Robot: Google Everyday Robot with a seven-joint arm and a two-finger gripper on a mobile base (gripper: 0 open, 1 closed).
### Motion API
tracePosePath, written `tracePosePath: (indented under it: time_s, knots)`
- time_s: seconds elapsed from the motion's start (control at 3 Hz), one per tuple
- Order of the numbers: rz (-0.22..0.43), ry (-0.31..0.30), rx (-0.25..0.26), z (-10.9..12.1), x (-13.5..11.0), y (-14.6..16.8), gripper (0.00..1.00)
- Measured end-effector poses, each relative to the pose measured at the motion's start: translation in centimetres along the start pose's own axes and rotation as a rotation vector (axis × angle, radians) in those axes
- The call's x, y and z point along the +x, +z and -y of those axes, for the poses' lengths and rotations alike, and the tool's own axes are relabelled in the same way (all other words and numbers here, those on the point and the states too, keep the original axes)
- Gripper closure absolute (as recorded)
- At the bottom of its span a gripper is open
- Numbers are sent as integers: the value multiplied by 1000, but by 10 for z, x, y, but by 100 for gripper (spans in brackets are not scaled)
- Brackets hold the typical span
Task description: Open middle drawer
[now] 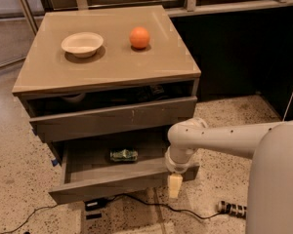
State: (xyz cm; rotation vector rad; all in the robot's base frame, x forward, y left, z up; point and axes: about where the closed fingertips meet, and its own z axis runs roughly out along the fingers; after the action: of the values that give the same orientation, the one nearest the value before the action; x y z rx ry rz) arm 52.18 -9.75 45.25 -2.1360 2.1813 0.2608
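The middle drawer (118, 182) of the grey-brown cabinet is pulled well out, its plain front panel facing the floor side. A small green object (123, 155) lies inside it. My gripper (175, 185) hangs from the white arm (219, 139) at the drawer's front right corner, with a pale yellow fingertip (175, 186) against the end of the front panel. Above it, the larger drawer front (112, 119) with a small white scratch stands slightly out.
A white bowl (82, 44) and an orange (139, 37) sit on the cabinet top (107, 69). Black cables (136, 201) and a power strip (232, 209) lie on the speckled floor in front. A dark wall panel is to the right.
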Motion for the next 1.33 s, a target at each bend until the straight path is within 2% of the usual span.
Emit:
tracePosePath:
  time_s: [0.33,1.0,1.33]
  knots:
    - [3,-38,39,28,-16,-10,0]
    - [-6,-63,64,56,-26,-19,0]
    - [-6,-63,65,58,-27,-20,23]
